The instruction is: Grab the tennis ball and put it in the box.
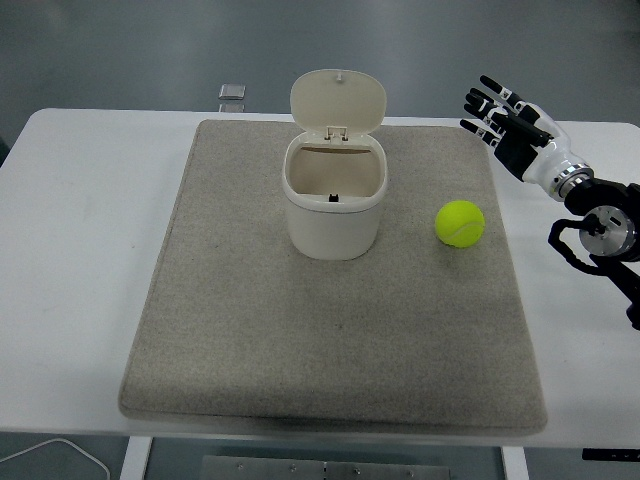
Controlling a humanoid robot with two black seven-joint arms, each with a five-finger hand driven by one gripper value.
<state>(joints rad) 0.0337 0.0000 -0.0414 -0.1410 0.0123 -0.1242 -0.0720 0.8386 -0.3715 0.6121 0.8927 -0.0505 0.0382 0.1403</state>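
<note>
Tennis ball (460,223) resting free on the grey mat (250,330), toward the bench's (90,220) right edge, well apart from the open-lidded box (333,205) at mat centre-rear. Right hand (510,128) hovers near the far right corner, fingers (488,100) spread, holding nothing. Risk: a glancing touch could roll the ball off the mat.
</note>
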